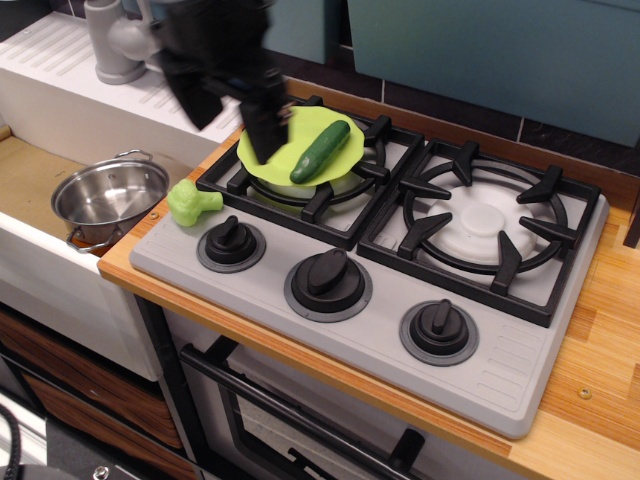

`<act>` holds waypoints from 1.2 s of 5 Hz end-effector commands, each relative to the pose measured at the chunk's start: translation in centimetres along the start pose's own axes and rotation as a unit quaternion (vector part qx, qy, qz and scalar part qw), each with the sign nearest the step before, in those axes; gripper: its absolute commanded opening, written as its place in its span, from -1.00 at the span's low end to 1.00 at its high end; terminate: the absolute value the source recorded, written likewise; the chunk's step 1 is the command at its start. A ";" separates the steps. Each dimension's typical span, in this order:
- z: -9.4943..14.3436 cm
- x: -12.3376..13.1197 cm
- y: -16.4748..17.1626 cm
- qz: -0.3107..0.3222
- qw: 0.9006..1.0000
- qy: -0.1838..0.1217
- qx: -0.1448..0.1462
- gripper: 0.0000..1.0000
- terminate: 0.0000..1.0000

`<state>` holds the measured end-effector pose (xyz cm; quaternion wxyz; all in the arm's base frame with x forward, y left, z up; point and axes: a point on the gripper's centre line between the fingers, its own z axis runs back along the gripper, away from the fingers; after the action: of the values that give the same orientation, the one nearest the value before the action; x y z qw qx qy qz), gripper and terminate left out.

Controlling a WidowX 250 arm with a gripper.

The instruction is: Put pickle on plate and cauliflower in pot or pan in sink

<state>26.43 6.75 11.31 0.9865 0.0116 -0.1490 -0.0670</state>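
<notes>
pickle (320,152) on plate (268,140) | cauliflower (192,202) beside stove | pot (108,197) in sink (30,180)

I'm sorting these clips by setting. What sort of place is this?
Most likely a toy kitchen: a two-burner stove with knobs set in a wooden counter, a white sink with a grey tap beside it, and plastic play food like the pickle.

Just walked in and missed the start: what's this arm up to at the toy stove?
The pickle already lies on the green plate, which sits on the stove's rear left burner. The arm's pincer is blurred with motion above the plate's left edge and carries nothing that I can see. The cauliflower sits on the stove's front left corner, not yet in the steel pot, which stands empty in the sink. So one half looks done, and the cauliflower is probably next.
</notes>
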 end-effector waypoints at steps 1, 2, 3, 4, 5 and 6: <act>0.5 -0.8 3.2 0.002 0.997 -0.069 0.038 1.00 -1.00; 0.3 -1.1 4.6 0.002 0.995 -0.082 0.048 1.00 -1.00; 0.0 -1.1 5.8 0.000 0.994 -0.092 0.051 1.00 -1.00; -0.3 -1.1 6.4 -0.001 0.993 -0.101 0.055 1.00 -1.00; -1.3 -1.3 6.6 0.013 0.993 -0.106 0.055 1.00 -1.00; -2.6 -2.0 6.3 0.014 0.992 -0.115 0.050 1.00 -1.00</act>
<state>25.62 12.98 7.52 0.9656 0.0379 -0.2535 -0.0444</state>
